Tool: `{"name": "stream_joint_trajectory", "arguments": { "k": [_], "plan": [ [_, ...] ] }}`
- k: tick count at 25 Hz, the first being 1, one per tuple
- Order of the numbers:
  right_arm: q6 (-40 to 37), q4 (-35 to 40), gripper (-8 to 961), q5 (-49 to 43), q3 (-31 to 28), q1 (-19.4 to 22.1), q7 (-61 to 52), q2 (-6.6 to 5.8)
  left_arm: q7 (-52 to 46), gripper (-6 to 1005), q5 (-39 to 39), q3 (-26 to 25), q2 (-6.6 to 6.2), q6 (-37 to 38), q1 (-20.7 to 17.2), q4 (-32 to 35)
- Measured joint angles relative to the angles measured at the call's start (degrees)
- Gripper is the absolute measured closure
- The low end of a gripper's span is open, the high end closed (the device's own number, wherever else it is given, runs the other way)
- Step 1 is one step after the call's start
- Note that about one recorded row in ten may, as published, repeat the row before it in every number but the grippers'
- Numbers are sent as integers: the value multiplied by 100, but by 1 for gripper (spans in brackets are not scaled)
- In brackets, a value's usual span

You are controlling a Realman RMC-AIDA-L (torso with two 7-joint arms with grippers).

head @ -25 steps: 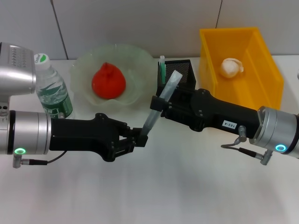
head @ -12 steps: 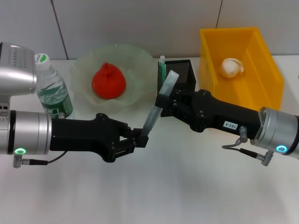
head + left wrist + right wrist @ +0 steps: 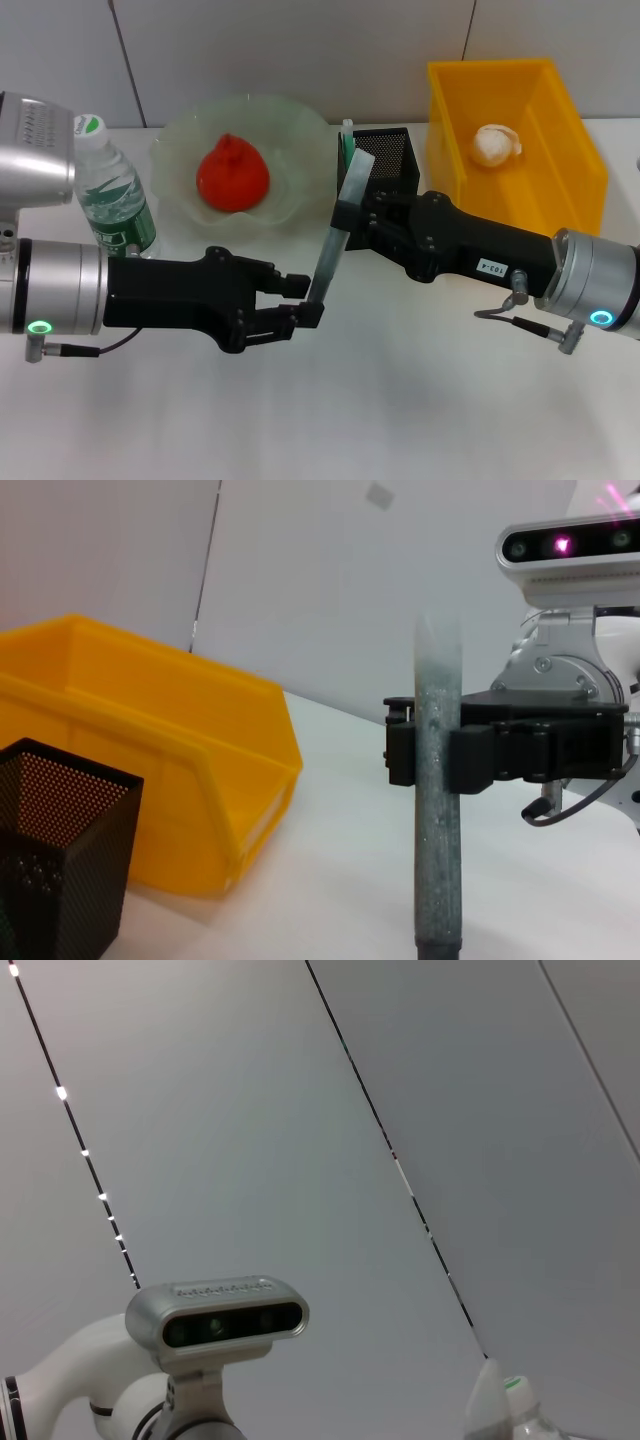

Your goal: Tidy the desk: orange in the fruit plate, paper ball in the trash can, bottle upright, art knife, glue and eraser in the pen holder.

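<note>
The glue [image 3: 338,225] is a grey-silver stick standing nearly upright above the desk [image 3: 400,400]. My right gripper [image 3: 347,214] is shut on its middle, as the left wrist view also shows [image 3: 438,752]. My left gripper [image 3: 304,298] is open at the stick's lower end, its fingers spread apart. The orange [image 3: 232,172] lies in the fruit plate [image 3: 290,130]. The paper ball [image 3: 495,145] rests in the yellow trash can [image 3: 570,190]. The bottle [image 3: 115,195] stands upright at the far left. The mint-green art knife [image 3: 346,142] sticks out of the pen holder [image 3: 392,150]. The eraser is out of view.
The pen holder [image 3: 60,850] and trash can [image 3: 150,750] stand side by side just behind the right gripper. Both black forearms cross the middle of the desk. The wall runs close behind the plate and the bin.
My left gripper has opened and let go of the glue's lower end. The right gripper now holds the glue, which has tipped more upright.
</note>
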State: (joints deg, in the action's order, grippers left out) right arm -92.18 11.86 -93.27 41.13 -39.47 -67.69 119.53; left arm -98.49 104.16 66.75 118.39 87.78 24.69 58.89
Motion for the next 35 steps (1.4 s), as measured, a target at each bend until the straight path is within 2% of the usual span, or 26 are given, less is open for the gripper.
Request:
{"name": "stream_joint_trajectory", "arguments": {
  "k": [1, 5, 10, 11, 13, 14, 15, 16, 18, 19, 21, 22, 24, 26, 27, 28, 29, 35],
  "plan": [
    [0, 4, 805, 0, 0, 2, -4, 0, -3, 758, -7, -17, -1, 6, -3, 0],
    [0, 18, 811, 0, 0, 5, -15, 0, -35, 596, -15, -33, -9, 77, -8, 26],
    [-9, 179, 813, 0, 1, 23, -56, -18, 18, 370, 1, -389, -25, 90, -70, 45],
    [-21, 295, 813, 2, 0, 54, -96, -23, 167, 324, -2, -699, -28, 83, -172, 27],
    [-24, 614, 813, 14, -10, 133, -196, -33, 510, 291, -29, -1048, -4, 43, -392, 12],
    [17, 983, 813, 19, -33, 205, -285, -36, 579, 275, -52, -1104, 3, 37, -439, -5],
    [17, 983, 812, 19, -33, 205, -285, -36, 579, 259, -52, -1104, 3, 37, -439, -5],
    [106, 1425, 812, 24, -63, 261, -415, -50, 579, 242, -52, -1104, 3, 37, -439, -5],
    [150, 1630, 812, 31, -72, 275, -481, -61, 1138, 209, -419, -1289, 18, 14, -711, -321],
    [265, 2061, 812, 38, -78, 288, -626, -89, 1407, 193, -635, -1318, 13, 11, -807, -534],
    [350, 2219, 812, 38, -79, 272, -712, -105, 1407, 160, -635, -1318, 13, 11, -807, -534],
    [446, 2335, 812, 37, -79, 235, -800, -125, 1973, 144, -946, -1485, 11, -4, -948, -1039],
    [836, 2597, 812, 19, -66, 74, -1113, -211, 2235, 144, -1027, -1605, 11, -3, -976, -1282],
    [1147, 2662, 813, -50, -31, -41, -1269, -270, 2235, 144, -1027, -1605, 11, -3, -976, -1282],
    [1308, 2682, 813, -120, -18, -106, -1328, -296, 2486, 145, -1082, -1731, 11, 6, -1009, -1558],
    [1308, 2682, 814, -120, -18, -106, -1328, -296, 2486, 145, -1082, -1731, 11, 6, -1009, -1558],
    [1571, 2683, 814, -340, -11, -234, -1382, -314, 2833, 145, -1096, -1812, 13, 5, -1031, -1965],
    [2137, 2527, 815, -709, 10, -474, -1405, -284, 2994, 144, -1099, -1817, 13, -1, -1060, -2107]
  ]
}}
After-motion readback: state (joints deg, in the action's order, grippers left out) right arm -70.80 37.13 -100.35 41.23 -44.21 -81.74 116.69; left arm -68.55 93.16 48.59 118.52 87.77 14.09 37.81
